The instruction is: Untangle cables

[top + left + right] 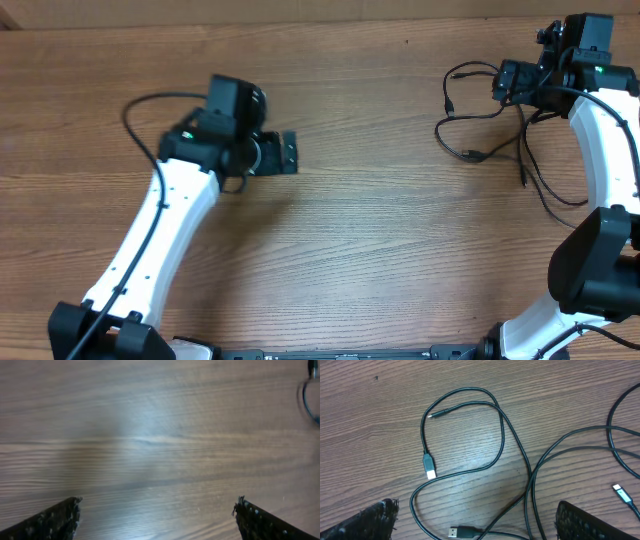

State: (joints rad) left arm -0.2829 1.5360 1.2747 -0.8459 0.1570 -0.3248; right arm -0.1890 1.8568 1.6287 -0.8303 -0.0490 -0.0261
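Robotics lab bench, most likely. Wood-grain table point(350, 260); two white-and-black robot arms, left arm point(160, 230) and right arm point(610, 150), with bases along one edge. Loose black cables point(480, 130) lie on top. Room beyond out of frame.

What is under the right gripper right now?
Loose loops of the cables and a silver-tipped plug on the table; the open right gripper holds nothing. Overhead, the arm covers part of the tangle.
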